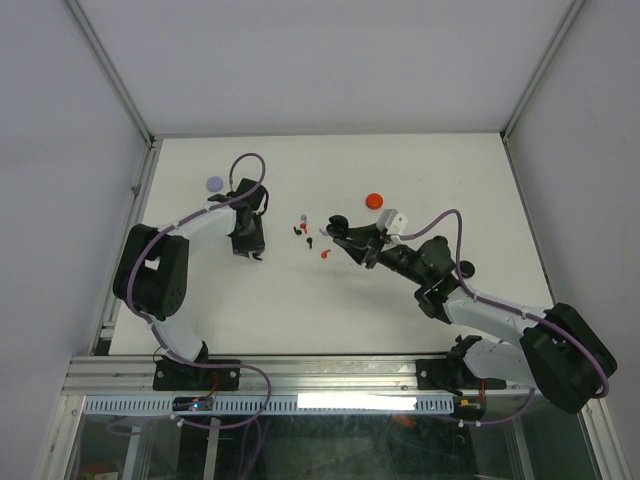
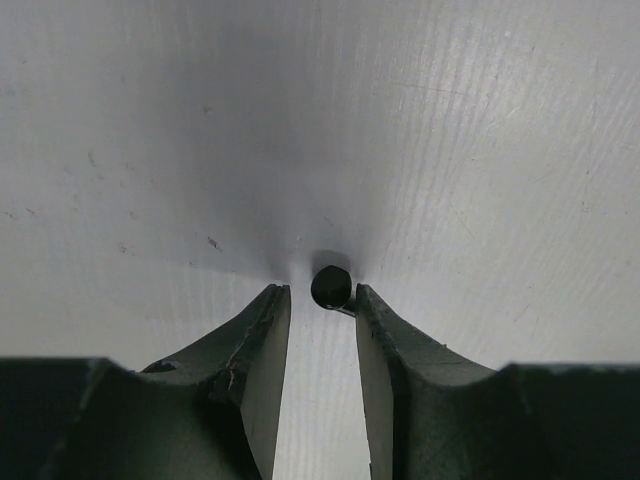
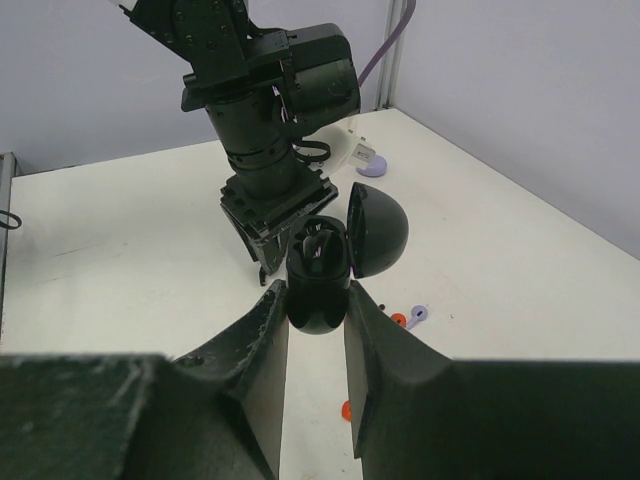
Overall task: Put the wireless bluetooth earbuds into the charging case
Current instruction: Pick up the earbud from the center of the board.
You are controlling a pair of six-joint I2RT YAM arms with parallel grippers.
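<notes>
Left of the glossy round charging case (image 3: 318, 305) — pinched, lid open, in the right gripper (image 3: 316, 292) — the left gripper (image 2: 322, 296) stands spread around a black earbud (image 2: 331, 286).

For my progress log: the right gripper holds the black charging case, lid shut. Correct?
Not quite. The right wrist view shows the lid flipped open, not shut. The right gripper does hold the black charging case between its jaws.
</notes>
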